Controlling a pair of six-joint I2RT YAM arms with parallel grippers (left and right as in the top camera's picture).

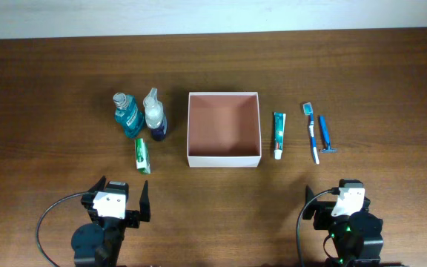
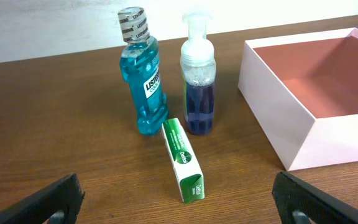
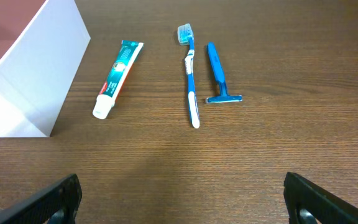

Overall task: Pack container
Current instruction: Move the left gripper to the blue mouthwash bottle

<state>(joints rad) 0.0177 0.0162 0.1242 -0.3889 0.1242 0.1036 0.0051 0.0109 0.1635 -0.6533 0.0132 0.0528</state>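
The container (image 1: 224, 159) is a big square box with white walls and a pinkish-brown inside, and it sits open in the middle of the brown table (image 1: 50, 74). All the other things are smaller than the container and lie around it. On the left side of the container stand two bottles, side by side and upright. The blue mouthwash bottle (image 1: 128, 116) is the one farther from the container. The foam pump bottle (image 1: 154, 116), clear on top and dark blue at the bottom, is the one closer to the container. It is near the container's wall but does not touch it. A small green and white box (image 1: 142, 156) lies flat in front of the two bottles, also to the left of the container. On the right side of the container lie three long things in a row. The toothpaste tube (image 1: 279, 134) is just beside the container, with its white cap pointing to the robot. Next comes the blue and white toothbrush (image 1: 312, 133), and then the blue razor (image 1: 325, 134), which is the farthest from the container. The left gripper (image 1: 121, 194) waits on the near side of the container, well apart from it, with its fingers spread wide and holding nothing. The right gripper (image 3: 180, 193) is also on the near side of the container, wide apart and holding nothing.
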